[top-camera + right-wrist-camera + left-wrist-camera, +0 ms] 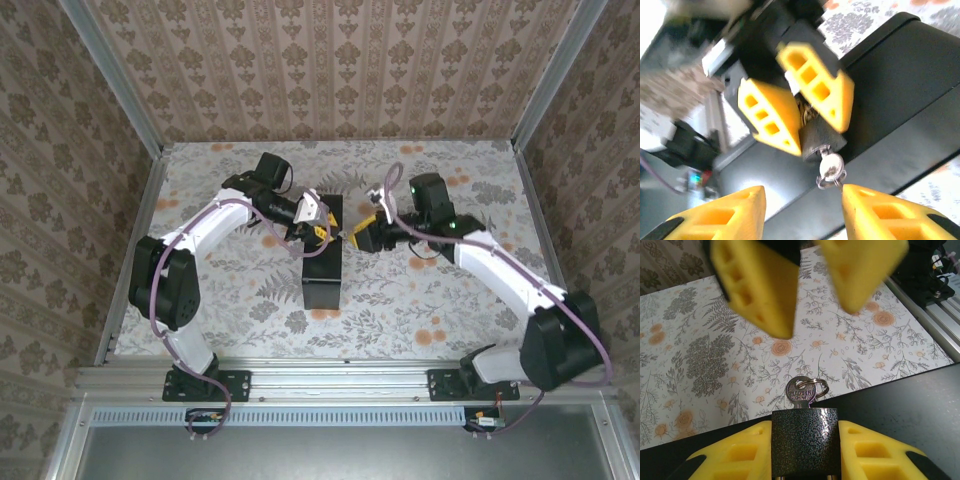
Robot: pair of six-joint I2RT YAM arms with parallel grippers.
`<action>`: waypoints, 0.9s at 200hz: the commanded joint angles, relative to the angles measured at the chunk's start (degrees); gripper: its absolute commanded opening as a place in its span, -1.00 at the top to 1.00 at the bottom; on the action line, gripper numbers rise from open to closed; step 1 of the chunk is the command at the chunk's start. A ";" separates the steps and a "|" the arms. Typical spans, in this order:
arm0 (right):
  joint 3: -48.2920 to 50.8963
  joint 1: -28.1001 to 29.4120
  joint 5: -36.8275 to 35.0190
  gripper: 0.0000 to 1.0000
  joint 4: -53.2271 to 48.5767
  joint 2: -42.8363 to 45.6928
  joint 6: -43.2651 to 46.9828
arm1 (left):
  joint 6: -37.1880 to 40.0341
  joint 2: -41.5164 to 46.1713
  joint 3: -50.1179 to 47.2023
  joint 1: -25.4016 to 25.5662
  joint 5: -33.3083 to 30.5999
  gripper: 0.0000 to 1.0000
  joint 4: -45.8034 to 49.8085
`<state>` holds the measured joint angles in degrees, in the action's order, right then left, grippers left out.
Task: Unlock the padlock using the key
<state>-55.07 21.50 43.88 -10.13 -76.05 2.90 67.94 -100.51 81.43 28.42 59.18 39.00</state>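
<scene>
**Key in the lock, no grip on the key**

The left gripper [810, 127] is closed narrow on the padlock [805, 442], pinching its dark speckled body over the far end of the black box [900, 75], near the middle of the table [715, 355]. The key [801, 390] sits in the keyway, its ring [819, 387] dangling. The right gripper [802, 190] faces it with its 2 fingers apart and nothing between them.

I see 3 risks. If it closes off-centre, it could catch the loose ring instead of the flat head, and the twist would slip. A push along the key could slide the lock through the left pads, which hold only its smooth sides. A turn off the key's axis could lever the lock askew. I can't see the shackle.
</scene>
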 commanded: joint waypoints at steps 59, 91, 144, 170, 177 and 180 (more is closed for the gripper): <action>6.73 5.26 -17.17 0.17 16.73 2.47 22.77 | -2.40 2.76 0.00 -0.10 3.71 0.79 -1.78; 6.89 7.01 -18.19 0.16 15.76 2.50 25.40 | -2.66 2.69 -0.24 -0.09 3.95 0.79 -2.09; 8.21 9.26 -23.38 0.24 16.35 0.95 29.05 | -2.97 3.27 -0.57 -0.12 4.62 0.79 -2.22; 9.18 10.27 -25.14 0.33 19.30 0.70 28.48 | -2.99 3.29 -0.61 -0.12 5.37 0.80 -2.27; 9.23 10.61 -25.81 0.37 19.74 0.54 28.54 | -2.99 3.28 -0.61 -0.10 5.54 0.80 -2.27; 9.27 10.66 -26.06 0.39 19.87 0.49 28.61 | -2.99 3.23 -0.57 -0.08 5.71 0.80 -2.27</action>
<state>-46.70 31.16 20.93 5.98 -74.89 30.15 65.71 -100.31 80.97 28.42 60.03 37.43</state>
